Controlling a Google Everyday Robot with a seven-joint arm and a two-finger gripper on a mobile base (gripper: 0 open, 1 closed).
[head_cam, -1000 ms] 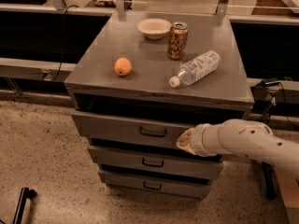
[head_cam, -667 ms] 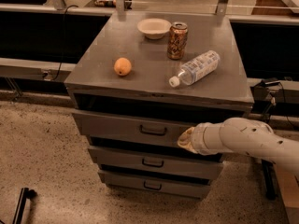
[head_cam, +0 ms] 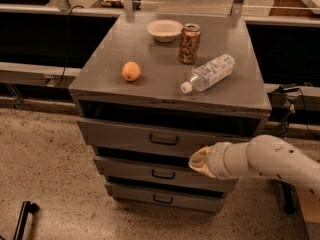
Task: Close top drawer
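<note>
Nearest, at the frame's 4 o'clock, a white arm (head_cam: 270, 160) reaches in from the right edge. Its end effector (head_cam: 200, 161) is the pale tip pointing left, in front of the grey cabinet. It is closed.

The bottom drawer (head_cam: 150, 196) and the middle drawer (head_cam: 135, 170) sit below and to the left of that tip.

The top drawer (head_cam: 125, 133) stands pulled out from the cabinet, with a dark gap showing above its flat grey front. Its dark loop handle (head_cam: 164, 140) lies at about 10 o'clock from the end effector, near it. The tip overlaps the lower right part of the drawer front; whether they touch cannot be told.

Above, on the grey worktop (head_cam: 150, 51), an orange (head_cam: 131, 71) lies toward 9 o'clock. A clear water bottle (head_cam: 208, 73) lies on its side toward 3 o'clock, cap pointing to the front. Behind it a drink can (head_cam: 190, 44) stands upright, and a pale bowl (head_cam: 164, 30) sits farthest back, at 12 o'clock.
</note>
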